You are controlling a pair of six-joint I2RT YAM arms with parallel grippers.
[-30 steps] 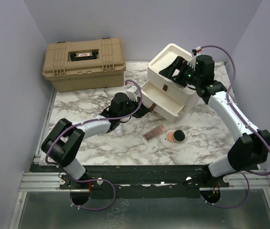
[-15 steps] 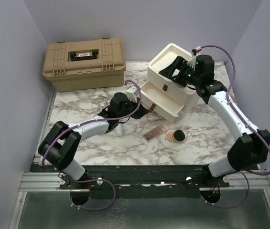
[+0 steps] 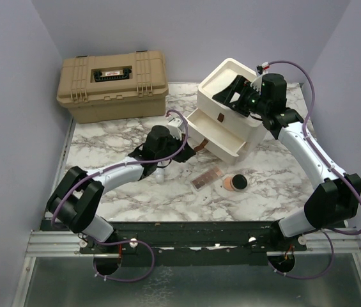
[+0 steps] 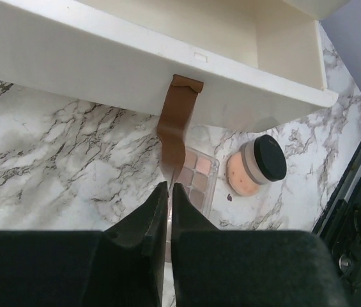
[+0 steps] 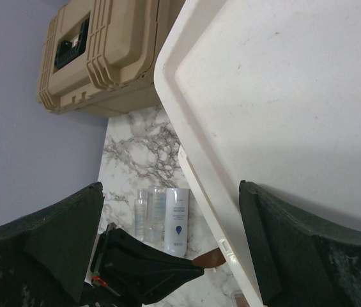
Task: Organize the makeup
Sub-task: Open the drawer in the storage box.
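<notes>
The left gripper point(image 4: 169, 192) has its jaws pinched flat on the end of the brown pull strap point(image 4: 179, 115), which runs up to the drawer point(image 4: 129, 61) front. Over the last second its elbow has swung back toward the near-left corner while the wrist barely shifted. The drawer may have slid out a touch more, though the overhead view is too coarse to be sure. It stands open, and the part in view has no makeup in it yet.

The right gripper point(image 3: 234, 97) has not moved. It is spread wide over the drawer unit point(image 3: 244, 137) top and holds nothing.

The pink palette point(image 4: 196, 176) and round compact point(image 4: 260, 166) lie just beside each other, off to the right of the strap's pull line. 2 slim tubes and 1 whitish bottle point(image 5: 176, 220) stand near the unit's left side. Bare table point(image 3: 116, 192) lies near-left, and the toolbox point(image 3: 112, 83) sits well apart.
</notes>
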